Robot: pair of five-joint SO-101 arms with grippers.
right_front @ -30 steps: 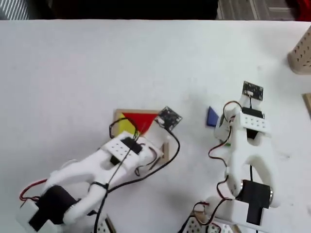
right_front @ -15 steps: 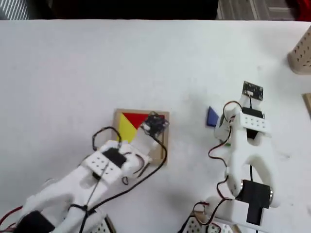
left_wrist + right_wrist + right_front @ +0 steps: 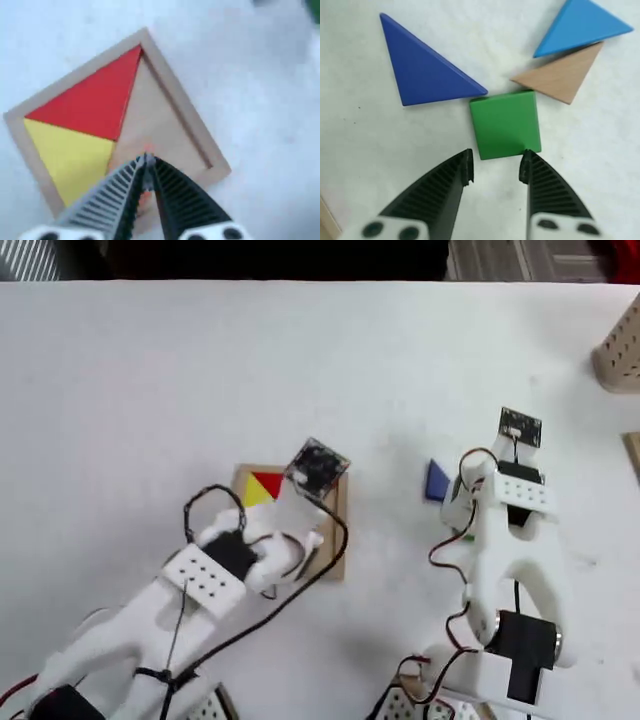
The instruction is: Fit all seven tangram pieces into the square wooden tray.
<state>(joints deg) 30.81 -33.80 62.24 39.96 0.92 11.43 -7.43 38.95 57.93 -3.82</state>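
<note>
The square wooden tray (image 3: 187, 112) holds a red triangle (image 3: 95, 102) and a yellow triangle (image 3: 70, 155) side by side; the other half of its floor is bare. My left gripper (image 3: 148, 159) hangs over that bare half, shut on a thin orange piece (image 3: 144, 196) that peeks out between its fingers. In the high view the left arm (image 3: 225, 560) covers most of the tray (image 3: 340, 530). My right gripper (image 3: 496, 169) is open just above the table beside a green square (image 3: 506, 124). Around the square lie a dark blue triangle (image 3: 422, 65), a light blue triangle (image 3: 580, 25) and a plain wooden triangle (image 3: 562, 75).
A perforated beige block (image 3: 620, 350) stands at the table's right edge, with a wooden edge (image 3: 632, 455) below it. The right arm (image 3: 510, 520) stands right of the tray. White table stretches open behind and to the left of the tray.
The left arm has swung and drawn back over the tray, its wrist shifting left, so it now covers more of the red triangle. The right arm has stayed still.
</note>
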